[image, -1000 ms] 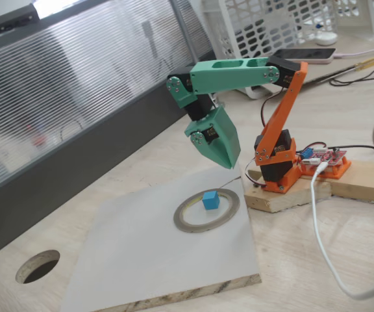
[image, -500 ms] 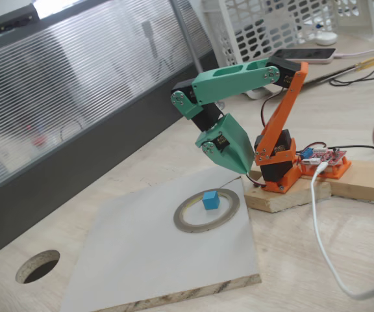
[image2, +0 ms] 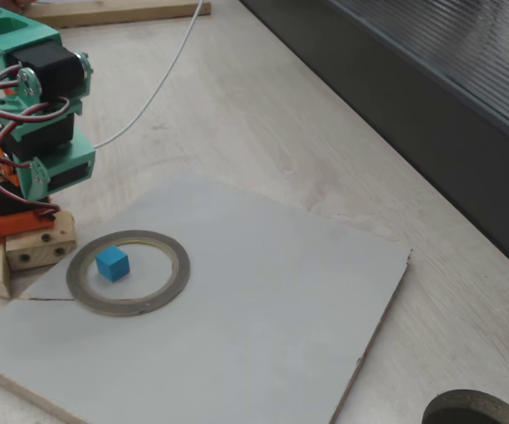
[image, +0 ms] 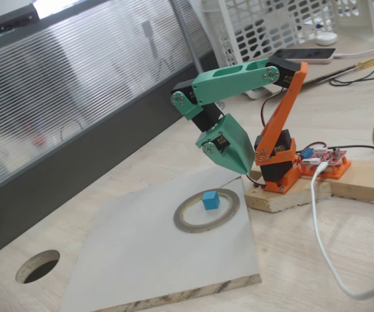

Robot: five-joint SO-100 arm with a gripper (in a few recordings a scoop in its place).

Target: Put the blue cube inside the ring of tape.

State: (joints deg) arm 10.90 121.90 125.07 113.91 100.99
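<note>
— Where is the small light-blue cube [image: 210, 200]?

— Inside the flat grey-tan ring of tape [image: 206, 210] on the white board [image: 148, 260].

— And your green gripper [image: 239, 166]?

— Raised, apart from it, fingers seemingly together. I read no writing.

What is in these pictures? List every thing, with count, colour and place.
blue cube: one, light blue, inside the ring of tape, untouched.
ring of tape: one, grey-tan, flat on the board.
board: one, pale grey, on the wooden table.
round hole: one, dark, cut in the tabletop.
white cable: one, across the table.
white basket: one, behind the arm.
wooden blocks: pale, under the arm's base.
arm: green and orange.
hand: green, raised beside the ring, empty, seemingly shut.
</note>
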